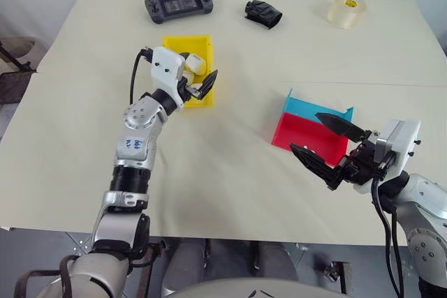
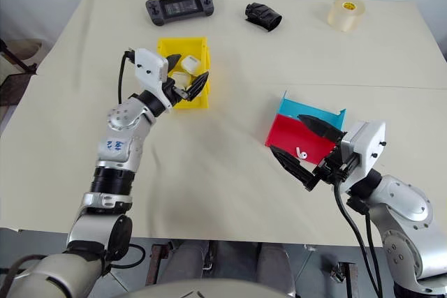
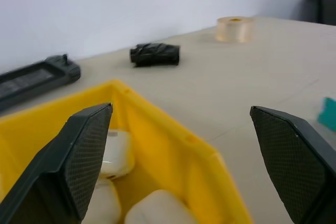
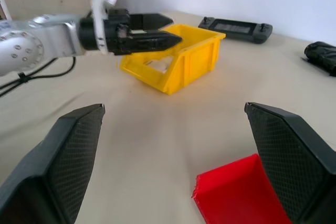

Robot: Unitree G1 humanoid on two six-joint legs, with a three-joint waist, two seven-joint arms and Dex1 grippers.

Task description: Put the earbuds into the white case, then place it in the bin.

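Yellow plastic marks the bin [image 2: 184,75], which sits on the cream counter [image 1: 230,172] toward its far edge, left of the middle. Several white cases lie inside it; the white case [image 2: 183,79] rests among them, and from my left wrist view I see three rounded white shapes against the bin's inner wall. I cannot tell the task's case from its creamier neighbours with certainty.

My left end effector [image 2: 186,75] hangs over the bin's near wall with its two black fingers spread wide, released and grasping nothing; one finger is above the bin's inside, the other over its near right corner.

My right end effector [image 1: 327,146] is over the counter's right half, also spread wide and empty. It hovers just in front of a red tray [image 1: 307,137], which leans against a blue tray [image 1: 318,109] behind it. In the right eye view a tiny white piece [image 2: 302,152] lies on the red tray; whether it is an earbud I cannot say.

Along the far edge of the counter lie a dark handheld game controller [image 1: 179,5], a crumpled black object [image 1: 263,13] and a roll of clear tape [image 1: 347,10], all well apart from the bin.
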